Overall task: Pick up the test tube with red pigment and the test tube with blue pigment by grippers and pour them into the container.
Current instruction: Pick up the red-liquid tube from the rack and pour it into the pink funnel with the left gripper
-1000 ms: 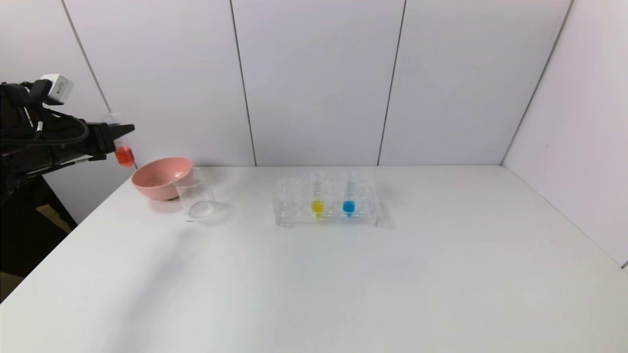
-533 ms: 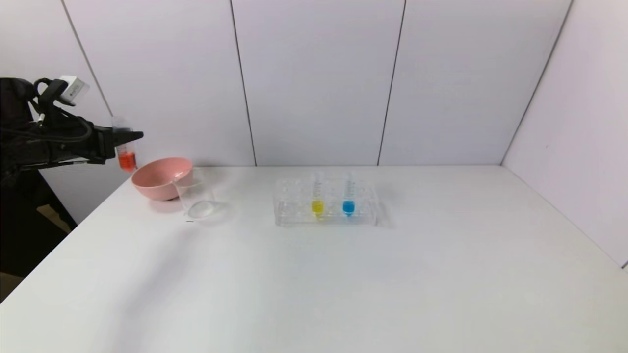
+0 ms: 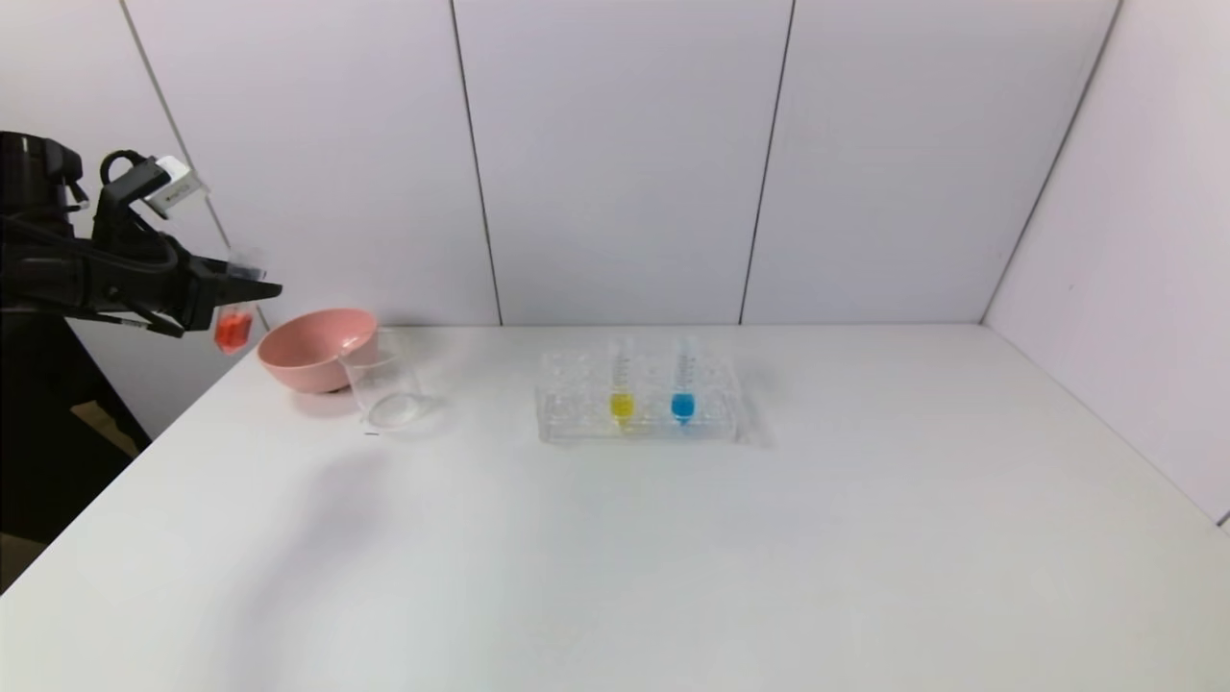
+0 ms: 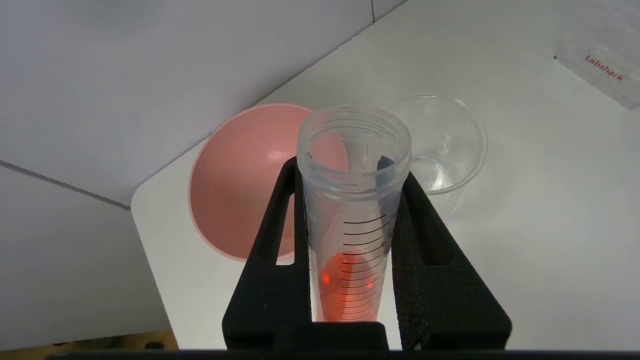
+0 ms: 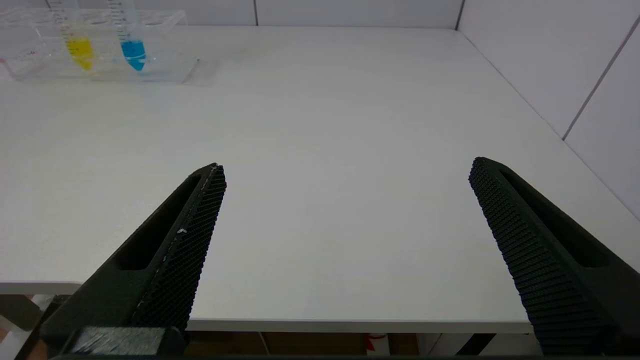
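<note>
My left gripper (image 3: 252, 284) is shut on the test tube with red pigment (image 3: 231, 327), held in the air left of the pink bowl and tilted, its open mouth toward the bowl. In the left wrist view the tube (image 4: 350, 220) sits between the black fingers (image 4: 270, 260), red liquid low in it. The container (image 3: 382, 386), a small clear beaker, stands right of the bowl; it also shows in the left wrist view (image 4: 445, 145). The test tube with blue pigment (image 3: 683, 386) stands upright in the clear rack (image 3: 636, 396). My right gripper (image 5: 345, 170) is open and empty at the table's near edge.
A pink bowl (image 3: 315, 348) stands at the table's back left, close to the beaker. A yellow-liquid tube (image 3: 622, 386) stands in the rack left of the blue one. White wall panels close the back and right. The table's left edge is close under the left gripper.
My left gripper has turned at the wrist, tilting the red tube from near upright to slanted, its red tip swung left and lower. The rack, beaker and bowl have not moved.
</note>
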You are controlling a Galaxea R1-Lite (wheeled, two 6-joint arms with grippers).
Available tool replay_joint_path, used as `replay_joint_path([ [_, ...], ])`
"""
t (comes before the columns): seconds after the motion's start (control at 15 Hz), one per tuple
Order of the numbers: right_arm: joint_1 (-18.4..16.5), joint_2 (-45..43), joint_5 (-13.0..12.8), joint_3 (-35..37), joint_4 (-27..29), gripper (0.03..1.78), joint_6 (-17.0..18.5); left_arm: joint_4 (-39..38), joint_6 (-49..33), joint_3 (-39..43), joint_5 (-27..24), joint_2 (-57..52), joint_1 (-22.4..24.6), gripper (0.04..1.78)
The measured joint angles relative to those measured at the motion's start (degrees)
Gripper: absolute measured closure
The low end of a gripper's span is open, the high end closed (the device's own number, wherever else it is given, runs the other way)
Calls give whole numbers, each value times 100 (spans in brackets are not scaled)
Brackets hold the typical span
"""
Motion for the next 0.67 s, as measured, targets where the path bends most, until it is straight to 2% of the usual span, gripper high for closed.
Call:
replay_joint_path([
  [0.33, 0, 0, -2, 0, 0, 4, 0, 1291, 1226, -830, 0, 338, -5, 135],
  [0.67, 2, 0, 0, 0, 0, 4, 0, 2194, 2378, -1445, -39, 617, -38, 135],
])
